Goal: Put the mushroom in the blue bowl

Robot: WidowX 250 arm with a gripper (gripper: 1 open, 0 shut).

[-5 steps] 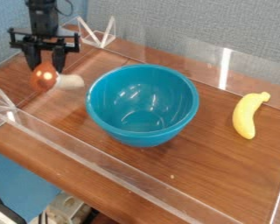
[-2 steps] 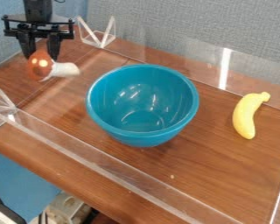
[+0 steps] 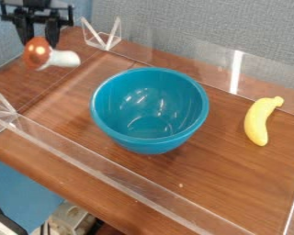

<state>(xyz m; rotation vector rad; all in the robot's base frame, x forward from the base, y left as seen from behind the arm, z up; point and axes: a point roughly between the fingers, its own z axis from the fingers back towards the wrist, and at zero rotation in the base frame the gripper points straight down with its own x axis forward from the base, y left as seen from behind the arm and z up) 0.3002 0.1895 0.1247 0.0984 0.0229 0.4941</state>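
Note:
My gripper (image 3: 40, 46) hangs at the upper left of the camera view, pointing down, shut on the mushroom (image 3: 45, 54). The reddish-brown cap sits between the black fingers and the pale stem sticks out to the right. The mushroom is lifted off the wooden table, up and to the left of the blue bowl (image 3: 150, 110). That bowl, deep and glossy teal, stands upright in the middle of the table with nothing in it.
A yellow banana (image 3: 261, 119) lies on the table to the right of the bowl. Clear acrylic walls (image 3: 137, 188) fence the wooden table along the front, left and back. A grey panel stands behind.
The gripper has risen with the mushroom, lifting it off the table and drifting slightly left in the view. Bowl and banana have not moved.

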